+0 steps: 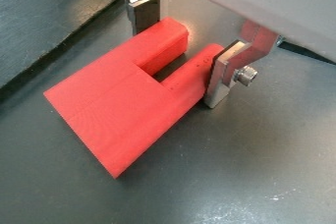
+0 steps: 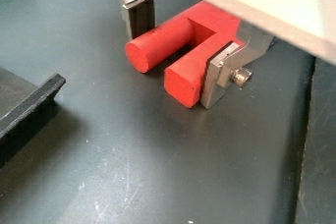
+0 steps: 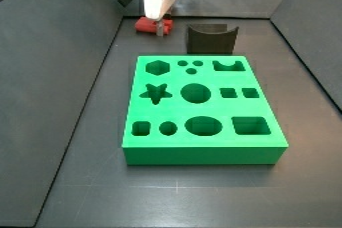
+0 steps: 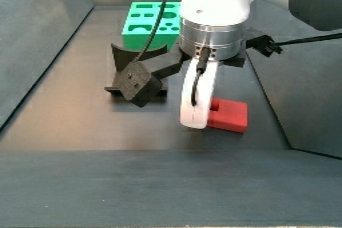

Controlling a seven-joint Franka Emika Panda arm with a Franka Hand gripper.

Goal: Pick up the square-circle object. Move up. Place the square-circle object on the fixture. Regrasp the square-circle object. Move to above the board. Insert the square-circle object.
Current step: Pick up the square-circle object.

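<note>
Gripper (image 1: 184, 53) is down at floor level over the square-circle object (image 1: 132, 105) — fingers spread, one silver plate on each side of the red piece. In both wrist views the near finger (image 2: 221, 74) sits against or just beside the block's side and the far finger (image 1: 141, 14) stands just clear of it; cannot tell if either pad actually touches. No pinch visible.

The square-circle object (image 2: 178, 46) lies flat on the dark floor, notch facing sideways.

In a side view the fixture (image 4: 138, 80) stands near the red piece (image 4: 227, 115), apart from it, and the board (image 4: 150, 20) lies beyond. The other way round, the board (image 3: 201, 107) is in front, the fixture (image 3: 210, 39) behind it, the gripper (image 3: 151, 22) beside that.
</note>
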